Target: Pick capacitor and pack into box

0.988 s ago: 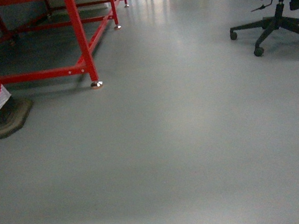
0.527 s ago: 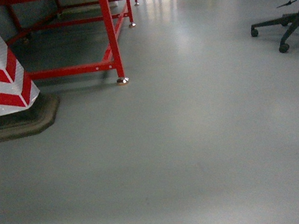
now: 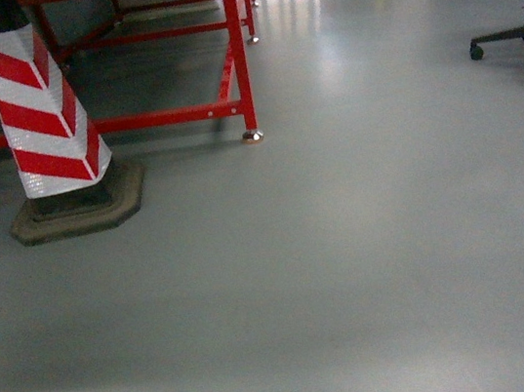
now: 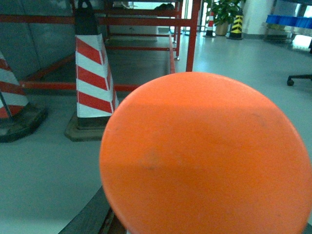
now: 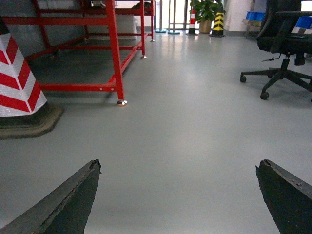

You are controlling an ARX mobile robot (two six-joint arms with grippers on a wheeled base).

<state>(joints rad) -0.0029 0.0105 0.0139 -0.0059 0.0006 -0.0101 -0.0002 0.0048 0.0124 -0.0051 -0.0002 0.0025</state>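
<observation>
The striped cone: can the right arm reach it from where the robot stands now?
Probably not. The striped cone stands well beyond the right arm's open fingers, off to the left, with bare floor between. Nothing blocks it; distance does.

A large orange disc [image 4: 207, 156] fills the view from centre toward five o'clock, with a red-and-white striped cone [image 4: 92, 80] at ten o'clock before a red frame [image 4: 195, 29].
</observation>
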